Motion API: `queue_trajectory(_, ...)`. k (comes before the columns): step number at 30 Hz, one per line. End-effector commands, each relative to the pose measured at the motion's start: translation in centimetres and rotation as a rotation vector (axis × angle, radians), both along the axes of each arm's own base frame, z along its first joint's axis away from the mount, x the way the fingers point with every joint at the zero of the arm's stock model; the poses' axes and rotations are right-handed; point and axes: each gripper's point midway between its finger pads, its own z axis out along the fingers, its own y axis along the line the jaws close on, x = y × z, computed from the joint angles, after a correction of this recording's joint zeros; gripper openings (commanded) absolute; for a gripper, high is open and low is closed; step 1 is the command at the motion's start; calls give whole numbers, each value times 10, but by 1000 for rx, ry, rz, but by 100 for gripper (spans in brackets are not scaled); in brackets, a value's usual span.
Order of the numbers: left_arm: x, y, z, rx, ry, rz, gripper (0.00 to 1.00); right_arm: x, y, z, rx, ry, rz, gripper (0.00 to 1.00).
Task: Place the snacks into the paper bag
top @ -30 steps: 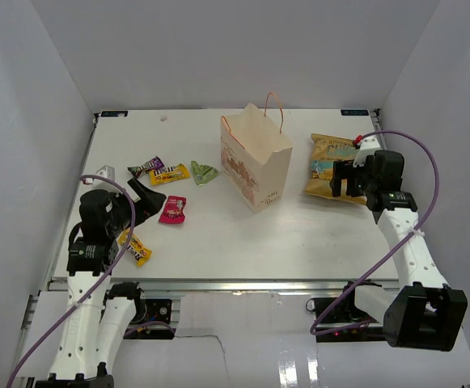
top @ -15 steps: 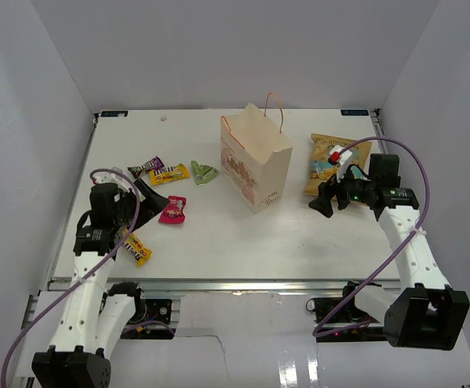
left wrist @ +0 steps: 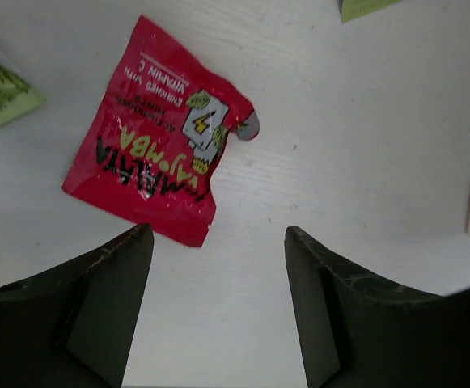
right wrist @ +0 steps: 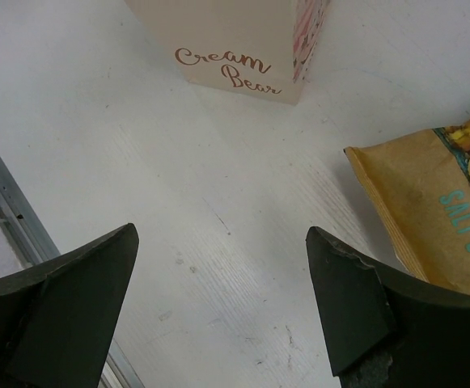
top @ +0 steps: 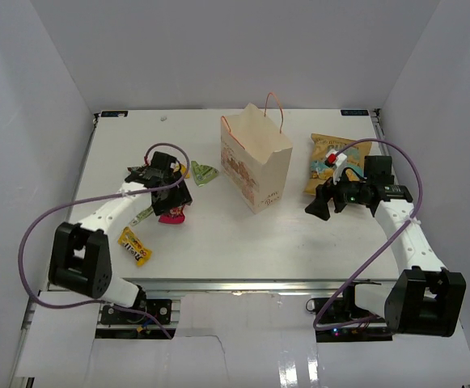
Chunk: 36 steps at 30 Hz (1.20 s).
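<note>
The cream paper bag [top: 255,162] stands upright mid-table, its base showing in the right wrist view [right wrist: 243,40]. The yellow crisp packet [top: 332,158] lies flat to the right of it [right wrist: 437,218]. My right gripper [top: 315,208] hangs open over bare table between bag and packet [right wrist: 218,307]. My left gripper [top: 174,200] is open above the table, and the pink wrapper [left wrist: 154,153] lies just past its left fingertip [top: 172,214]. A green wrapper [top: 204,172] lies behind it. An orange-yellow candy [top: 135,246] lies near the front left. My left arm hides the purple and yellow wrappers.
A pale green wrapper edge [left wrist: 0,89] shows left of the pink one. The table's metal front rail [right wrist: 8,218] runs close to the right gripper's left side. White walls close in the table on three sides.
My left arm has swung from the left edge out over the pink wrapper, and its jaws have narrowed a little. The right gripper came off the crisp packet, down and leftward.
</note>
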Motion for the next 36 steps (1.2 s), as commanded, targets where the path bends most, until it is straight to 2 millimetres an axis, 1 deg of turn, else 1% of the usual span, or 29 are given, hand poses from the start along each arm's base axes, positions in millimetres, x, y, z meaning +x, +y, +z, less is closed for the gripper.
queue_trajectory(1,22,14,-2,186,-19,15,76,1,3,2,18,-19,14,90)
queue_trajectory(2,30,15,-9,227,1,20,75,0,3,0,16,-17,15,90)
queue_trajectory(4,37,13,-16,273,21,-1,74,0,2,-2,7,-20,11,90)
queue_trajectory(5,44,15,-13,308,13,6,73,0,1,-3,6,-17,9,90)
queue_trajectory(6,45,15,-27,343,52,-6,72,-1,1,-4,5,-14,8,90)
queue_trajectory(8,49,19,-33,392,80,-13,70,-2,0,-5,0,-14,6,90)
queue_trajectory(9,54,19,-39,419,90,-13,68,-2,0,-6,-4,-15,2,90)
queue_trajectory(10,55,20,-41,432,97,-25,63,-2,-1,-6,-6,-15,1,90)
queue_trajectory(12,58,17,-47,434,111,-37,58,-3,-1,-7,-11,-16,-2,90)
queue_trajectory(13,59,15,-47,428,111,-39,54,-2,-2,-7,-13,-19,-5,90)
queue_trajectory(14,59,13,-48,423,111,-44,47,-2,-2,-6,-14,-22,-5,90)
queue_trajectory(18,53,5,-51,384,114,-64,37,-2,-3,-6,-17,-23,-7,90)
queue_trajectory(20,49,3,-45,359,99,-67,31,-1,-3,-5,-19,-28,-9,90)
queue_trajectory(21,48,1,-40,340,85,-63,24,0,-4,-4,-22,-31,-10,90)
queue_trajectory(22,45,-4,-36,306,73,-71,21,0,-4,-3,-23,-35,-10,90)
queue_trajectory(23,47,-9,-12,264,7,-66,19,1,-4,0,-23,-40,-12,90)
queue_trajectory(25,46,-20,18,180,-80,-77,16,2,-4,3,-24,-53,-9,90)
queue_trajectory(26,44,-33,55,77,-190,-102,15,3,-3,6,-21,-61,-7,90)
queue_trajectory(27,49,-42,80,10,-282,-117,14,3,-3,8,-20,-67,-4,90)
queue_trajectory(28,47,-49,103,-48,-351,-138,14,4,-3,9,-19,-72,0,90)
queue_trajectory(29,34,-59,141,-142,-455,-185,14,4,-3,9,-18,-76,3,90)
queue_trajectory(30,31,-64,162,-192,-516,-207,14,5,-3,11,-19,-84,7,90)
queue_trajectory(32,24,-81,217,-319,-662,-270,13,5,-3,10,-22,-87,11,90)
queue_trajectory(33,20,-84,239,-356,-712,-287,13,5,-2,10,-21,-88,14,90)
queue_trajectory(34,21,-88,256,-385,-745,-300,12,5,-2,10,-21,-87,14,90)
queue_trajectory(35,19,-96,287,-435,-792,-326,12,5,-2,10,-20,-89,17,90)
queue_trajectory(36,25,-103,292,-453,-788,-338,12,4,-2,9,-18,-87,18,90)
